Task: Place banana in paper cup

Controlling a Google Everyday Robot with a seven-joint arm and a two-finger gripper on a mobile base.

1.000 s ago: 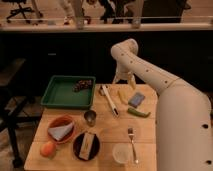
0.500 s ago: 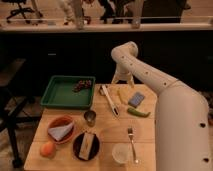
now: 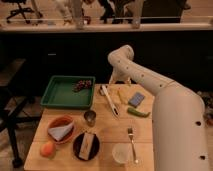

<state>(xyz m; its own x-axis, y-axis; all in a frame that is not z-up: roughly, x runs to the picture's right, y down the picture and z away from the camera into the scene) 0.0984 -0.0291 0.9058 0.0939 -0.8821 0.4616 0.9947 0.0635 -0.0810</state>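
Our gripper (image 3: 116, 80) hangs at the far edge of the table (image 3: 107, 129), jaws wide and empty, where we risk catching the white utensil (image 3: 109, 99) just beside the banana (image 3: 120, 96).

Tight far edge, open middle of the tabletop (image 3: 107, 127)
The end effector (image 3: 117, 81) hangs over the far edge above the banana (image 3: 121, 96), which is hemmed between the white utensil (image 3: 110, 100) and blue packet (image 3: 135, 99). The fork (image 3: 132, 142) crowds the right side of the paper cup (image 3: 121, 152); bare wood lies beyond it.
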